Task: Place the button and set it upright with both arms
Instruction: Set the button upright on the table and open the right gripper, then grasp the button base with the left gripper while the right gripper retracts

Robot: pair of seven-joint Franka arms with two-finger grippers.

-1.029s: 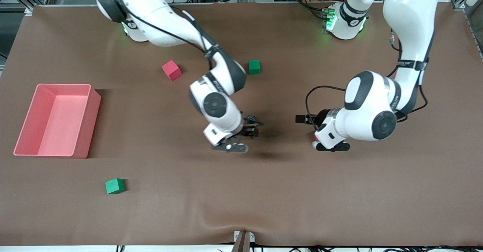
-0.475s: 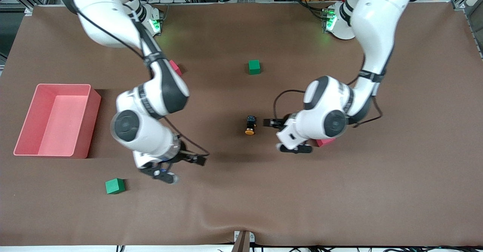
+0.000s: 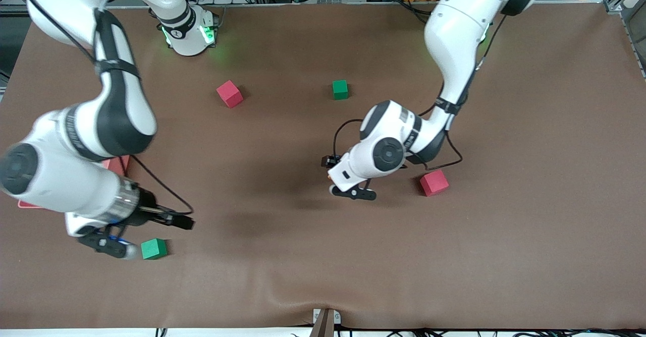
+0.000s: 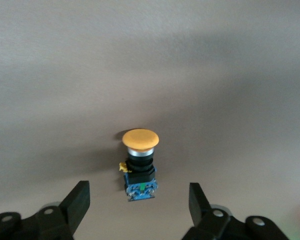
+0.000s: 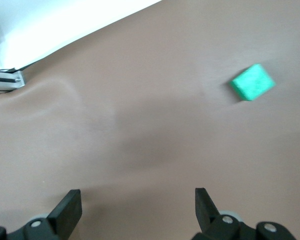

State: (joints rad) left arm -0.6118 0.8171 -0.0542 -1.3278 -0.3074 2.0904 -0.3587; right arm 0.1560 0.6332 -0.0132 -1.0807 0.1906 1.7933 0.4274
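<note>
Right gripper (image 5: 138,202) waits over the table's (image 3: 323,276) eight o'clock area, jaws wide and empty. The button (image 4: 140,160) seems to lie on its side near the centre, placed but not yet upright; left gripper (image 4: 139,194) brackets it, jaws wide, not touching, so righting remains

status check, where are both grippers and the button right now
Left gripper open, straddling the button, no contact yet. Button lying on the table. Right gripper open, waiting beside the green cube. Nothing in the way.

Robotics lab: two white arms (image 3: 404,140) on a brown-covered table (image 3: 530,226), aluminium framing along its edge
</note>
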